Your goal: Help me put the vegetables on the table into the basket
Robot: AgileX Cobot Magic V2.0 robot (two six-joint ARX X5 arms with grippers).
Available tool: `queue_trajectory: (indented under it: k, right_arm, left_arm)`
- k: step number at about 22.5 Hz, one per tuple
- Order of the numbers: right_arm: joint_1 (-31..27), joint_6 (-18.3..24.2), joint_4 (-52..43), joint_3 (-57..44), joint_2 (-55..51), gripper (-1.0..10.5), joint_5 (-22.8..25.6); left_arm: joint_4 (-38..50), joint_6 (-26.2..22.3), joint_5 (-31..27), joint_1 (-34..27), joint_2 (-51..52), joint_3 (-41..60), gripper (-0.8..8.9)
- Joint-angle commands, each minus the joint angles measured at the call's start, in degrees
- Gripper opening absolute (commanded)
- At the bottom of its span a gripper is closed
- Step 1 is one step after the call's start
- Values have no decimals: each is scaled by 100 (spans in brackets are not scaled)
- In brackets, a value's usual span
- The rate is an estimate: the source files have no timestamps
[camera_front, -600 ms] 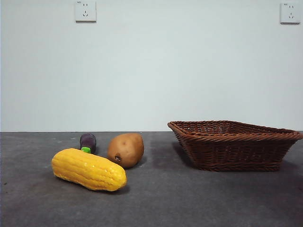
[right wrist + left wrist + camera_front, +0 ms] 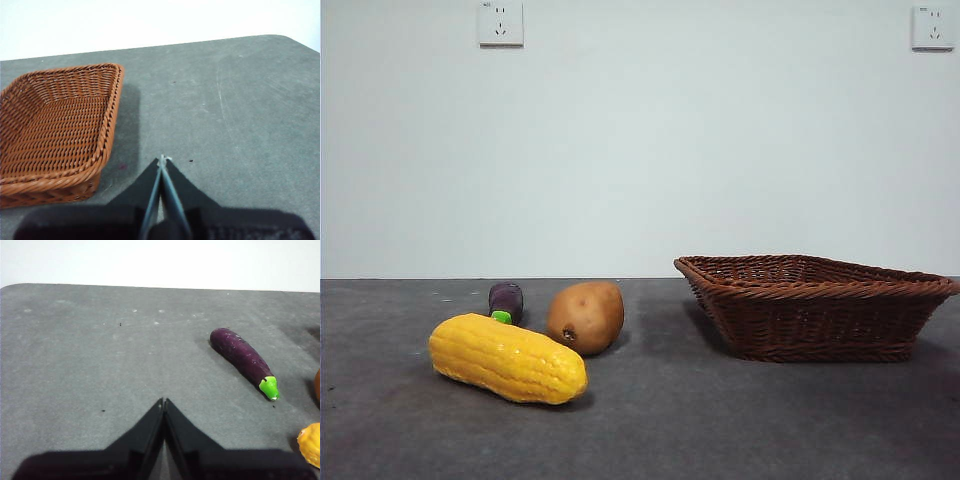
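Done: nothing yet, we see the basket (image 2: 815,305) empty.
Left: corn (image 2: 507,357), potato (image 2: 586,316) and eggplant (image 2: 243,360) all lie clustered on the tabletop (image 2: 720,420), well apart from the basket.
Left gripper (image 2: 163,402): closed, holding nothing, near the eggplant.
Right gripper (image 2: 161,160): closed, holding nothing, beside the basket.

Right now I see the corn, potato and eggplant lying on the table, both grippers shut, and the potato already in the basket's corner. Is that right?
Not quite. The potato is not in the basket; the front view shows it on the table, to the right of the corn and the eggplant. The rest holds: left gripper and right gripper are both shut.
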State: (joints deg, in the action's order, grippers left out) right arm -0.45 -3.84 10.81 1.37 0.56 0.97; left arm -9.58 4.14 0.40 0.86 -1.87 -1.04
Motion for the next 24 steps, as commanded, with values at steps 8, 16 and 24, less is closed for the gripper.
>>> queue_trajectory:
  k: [8, 16, 24]
  right_arm:
    - [4, -1075, -15, -50, -7, 1, -13]
    - [4, -1613, -26, -2, -4, -2, -540]
    - [4, -1611, -35, 258, -2, -3, -767]
  left_arm:
    - [17, 33, -7, -20, -2, 59, -3]
    - [17, 334, 7, -17, -2, 28, -5]
    - [37, 590, -2, -17, -17, -345, -6]
